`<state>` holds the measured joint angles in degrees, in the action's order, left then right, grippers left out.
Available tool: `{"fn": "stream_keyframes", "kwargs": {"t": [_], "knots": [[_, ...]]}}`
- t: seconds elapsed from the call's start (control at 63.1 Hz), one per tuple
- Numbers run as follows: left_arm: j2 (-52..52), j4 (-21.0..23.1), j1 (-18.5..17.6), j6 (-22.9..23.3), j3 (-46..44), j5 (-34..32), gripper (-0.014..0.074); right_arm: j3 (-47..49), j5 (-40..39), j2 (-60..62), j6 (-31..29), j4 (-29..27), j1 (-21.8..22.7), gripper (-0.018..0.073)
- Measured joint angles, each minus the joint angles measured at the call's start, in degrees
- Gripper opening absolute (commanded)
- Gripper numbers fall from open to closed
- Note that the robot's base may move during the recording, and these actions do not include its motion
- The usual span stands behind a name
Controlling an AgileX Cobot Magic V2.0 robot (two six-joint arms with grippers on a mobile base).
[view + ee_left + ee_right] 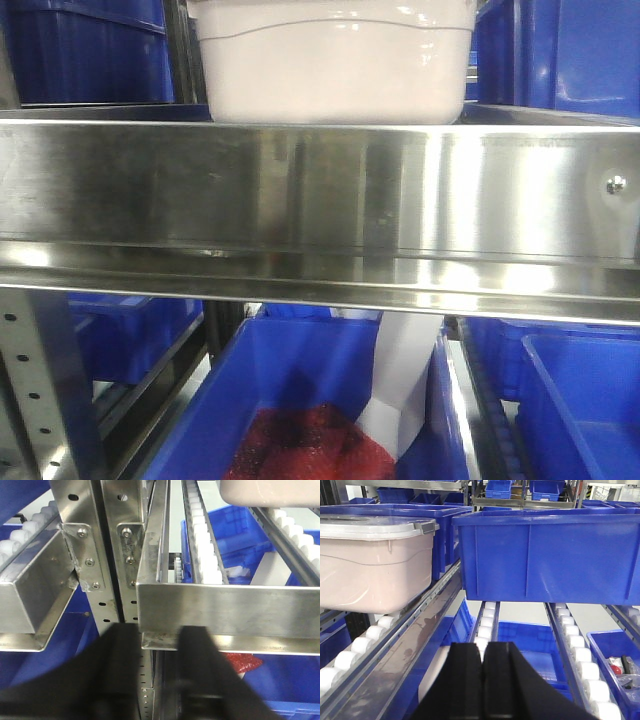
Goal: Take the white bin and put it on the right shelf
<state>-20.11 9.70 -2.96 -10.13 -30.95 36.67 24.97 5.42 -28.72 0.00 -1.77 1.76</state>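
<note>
Front view: a wide, shiny stainless-steel shelf [320, 205] lip runs across the whole frame. The white bin [335, 65] sits on top of it, centred, its pale pinkish side and curved moulded line visible; its lid is out of frame. Blue bins [90, 50] stand on either side of it at the same level. Below the lip, an open blue bin [300, 370] holds something red [310, 450] and a white sheet [405, 385] leaning against its right wall. A perforated metal upright [35, 390] shows at lower left.

Left wrist view: the left gripper [160, 675] fills the bottom as two dark blurred fingers [202, 670], spread apart with nothing between them. Just ahead is the front corner of a steel rack level, with a bolted upright [127, 555] and rows of white rollers [205, 540]. A corner of the white bin's underside shows at the top right, resting on the roller rails.

Right wrist view: the right gripper [483, 680] shows two black fingers pressed together, holding nothing. The white bin, with its glossy lid and grey handle [426, 527], rests on the rollers at left. Beside it on the right, separated by a steel rail, a large blue bin [545, 555] sits on the next roller lane.
</note>
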Motion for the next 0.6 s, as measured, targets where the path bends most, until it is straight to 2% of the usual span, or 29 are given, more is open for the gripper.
{"fn": "stream_keyframes", "kwargs": {"t": [0.603], "knots": [[0.00, -0.12, 0.00, 0.00, 0.00, 0.13, -0.0119, 0.00, 0.00, 0.00, 0.00, 0.00, 0.00, 0.0076]]}}
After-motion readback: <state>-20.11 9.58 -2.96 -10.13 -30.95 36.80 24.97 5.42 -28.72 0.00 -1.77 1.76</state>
